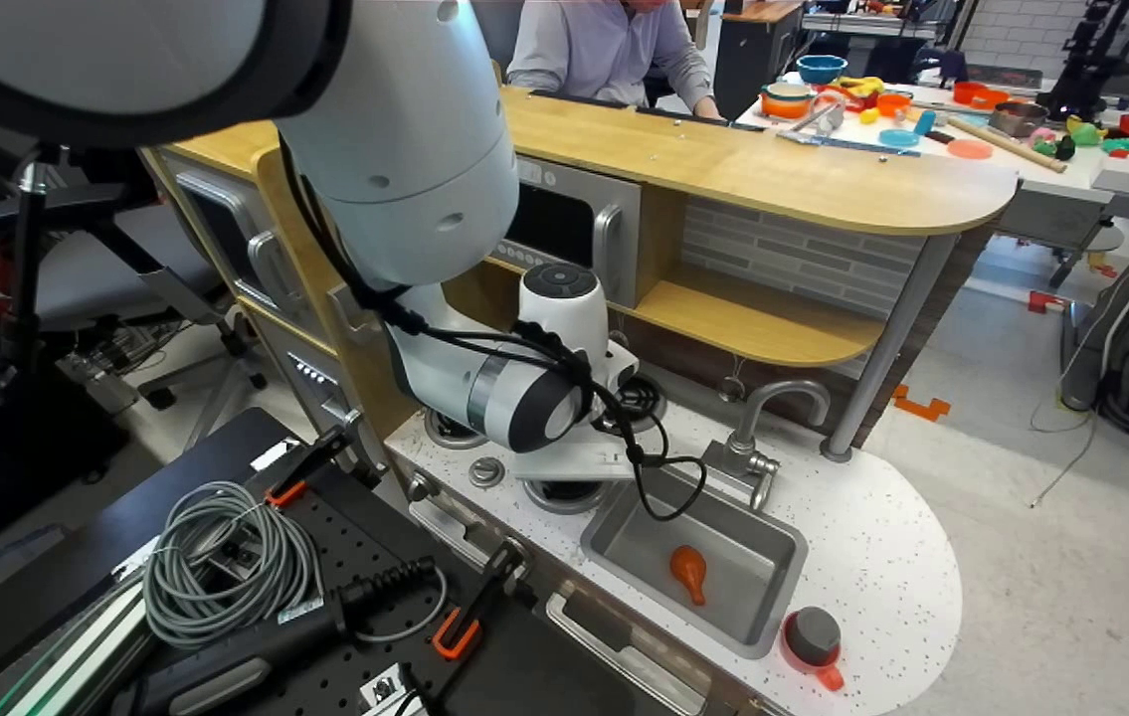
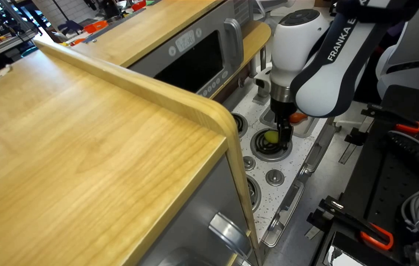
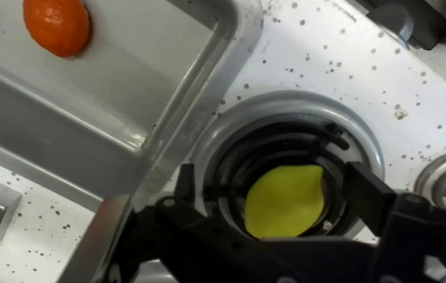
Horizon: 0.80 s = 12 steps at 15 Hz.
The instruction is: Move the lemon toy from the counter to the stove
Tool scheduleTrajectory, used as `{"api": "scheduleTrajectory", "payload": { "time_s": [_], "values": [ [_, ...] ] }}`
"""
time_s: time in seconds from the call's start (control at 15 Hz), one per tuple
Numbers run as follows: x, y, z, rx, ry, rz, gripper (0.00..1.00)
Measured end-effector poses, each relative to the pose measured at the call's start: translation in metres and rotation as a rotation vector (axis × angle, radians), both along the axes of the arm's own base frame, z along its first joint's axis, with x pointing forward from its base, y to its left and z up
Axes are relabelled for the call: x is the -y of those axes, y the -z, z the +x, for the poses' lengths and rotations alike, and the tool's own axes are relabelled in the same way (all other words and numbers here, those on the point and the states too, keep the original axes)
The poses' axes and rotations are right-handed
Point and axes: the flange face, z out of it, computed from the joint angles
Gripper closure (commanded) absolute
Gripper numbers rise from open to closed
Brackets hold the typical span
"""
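The yellow-green lemon toy lies on the black coil of a stove burner in the wrist view. It also shows on the burner in an exterior view. My gripper is open, with one finger on each side of the lemon toy and visible gaps between. In an exterior view the gripper points down low over the burner. The stove is the white panel with round burners. The speckled white counter runs past the sink to a rounded end. In an exterior view the arm hides the lemon toy and fingers.
The grey sink basin beside the burner holds an orange toy. A faucet stands behind the sink. A red cup stands near the counter's end. A wooden shelf and microwave overhang behind the stove.
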Motion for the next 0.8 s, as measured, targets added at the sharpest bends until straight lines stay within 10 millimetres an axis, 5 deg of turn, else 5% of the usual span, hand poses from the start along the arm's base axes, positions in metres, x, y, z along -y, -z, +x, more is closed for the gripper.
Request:
{"api": "scheduleTrajectory", "payload": {
  "time_s": [0.33,0.8],
  "values": [
    [0.033,-0.043,-0.001,0.059,0.073,-0.037,0.0],
    [0.085,-0.118,-0.041,0.094,0.38,-0.104,0.0]
  ]
}}
